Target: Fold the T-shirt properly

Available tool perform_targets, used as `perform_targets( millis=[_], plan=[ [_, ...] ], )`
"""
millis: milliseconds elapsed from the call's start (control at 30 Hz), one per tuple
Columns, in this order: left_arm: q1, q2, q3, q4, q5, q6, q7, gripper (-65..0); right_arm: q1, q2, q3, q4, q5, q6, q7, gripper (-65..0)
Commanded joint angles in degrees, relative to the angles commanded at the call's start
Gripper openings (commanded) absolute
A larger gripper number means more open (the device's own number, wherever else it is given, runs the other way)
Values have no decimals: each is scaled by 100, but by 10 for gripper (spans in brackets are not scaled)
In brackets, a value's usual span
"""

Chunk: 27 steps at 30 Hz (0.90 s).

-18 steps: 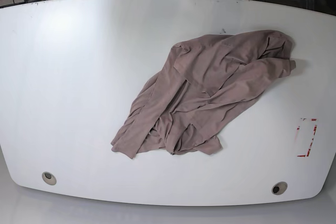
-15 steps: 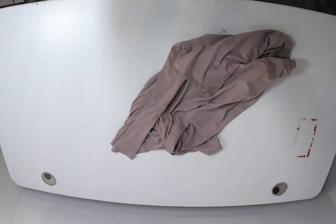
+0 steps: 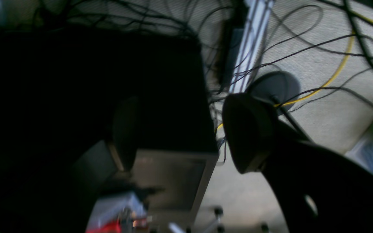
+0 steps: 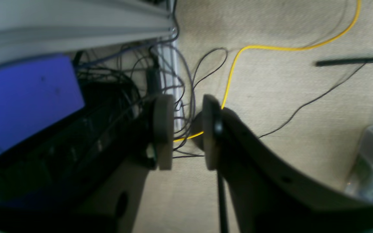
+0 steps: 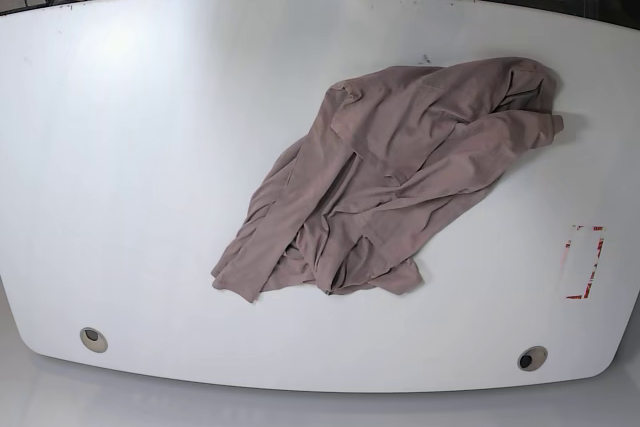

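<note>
— T-shirt (image 5: 400, 167) location?
— Crumpled on white table (image 5: 120, 147), outside both wrist views; neither claw visible in base view, so well clear of both.

— Left gripper (image 3: 186, 132) state?
— Released, pads wide apart, nothing between; a dark box, floor and cables beyond the tips.

— Right gripper (image 4: 186, 132) state?
— Also released, narrower gap, nothing held; yellow cable (image 4: 231, 74) and carpet ahead of the pads.

— Long axis of the heap?
— Diagonal: from near-edge corner on the right claw's side up to far bunched end on the left claw's side.

— Nearer arm?
— Probably left, judged from the bulk lying toward that arm's half; exact bearing from either claw not determinable.

— Coming move?
— Likely a reach in to spread the cloth flat, one claw toward each end of the diagonal.
</note>
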<state>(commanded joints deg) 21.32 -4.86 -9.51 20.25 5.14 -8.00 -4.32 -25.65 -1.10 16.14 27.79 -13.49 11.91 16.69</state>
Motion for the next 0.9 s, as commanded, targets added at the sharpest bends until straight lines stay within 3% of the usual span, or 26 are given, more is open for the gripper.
perform_targets(
  millis=[333,400,900],
  plan=[
    [323,-49,-11,336,-16,16,-33,-247,-322,-11,-7,403,-7,-2,15,-503],
    [749,-101,-57,1020,-56,1,32,-247,-761,-75,-27,1084,-4,-2,48,-507],
    [2003,-91,-334,3237,-48,5,119,-246,-1790,-348,-100,2616,28,-11,-2,-512]
  ],
)
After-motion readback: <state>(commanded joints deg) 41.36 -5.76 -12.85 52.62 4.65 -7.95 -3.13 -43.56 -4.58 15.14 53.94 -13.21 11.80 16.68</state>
